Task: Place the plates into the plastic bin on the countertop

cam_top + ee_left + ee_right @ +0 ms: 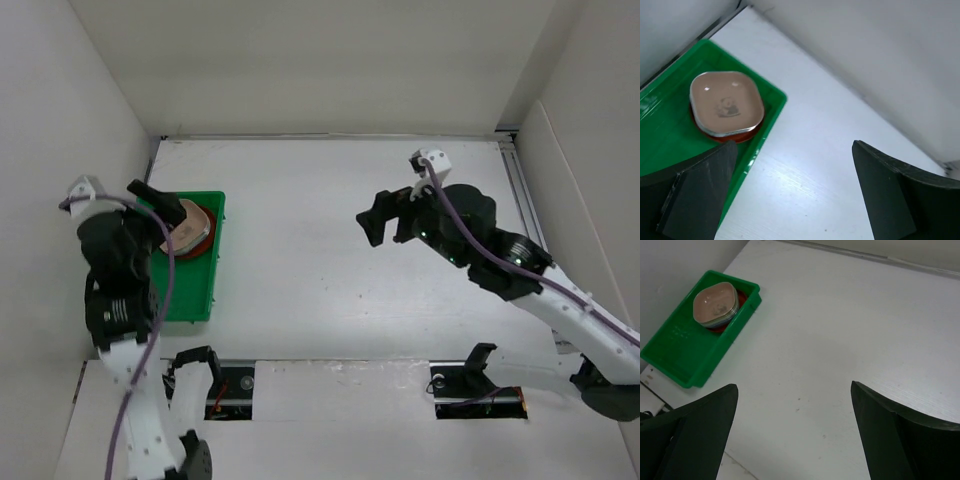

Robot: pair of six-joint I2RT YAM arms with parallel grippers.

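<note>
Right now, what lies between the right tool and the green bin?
Only bare countertop between right tool and plastic bin, per the right wrist view.

Stacked plates (pixel 726 102), tan-pink on top, sit in green bin (pixel 665 147) on white countertop (pixel 810 150).

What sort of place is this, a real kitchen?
Probably a robot test cell, not a kitchen: flat white work surface boxed in by plain white walls, two white robot arms mounted at its near edge, bright green plastic bin holding small stacked dishes.
</note>
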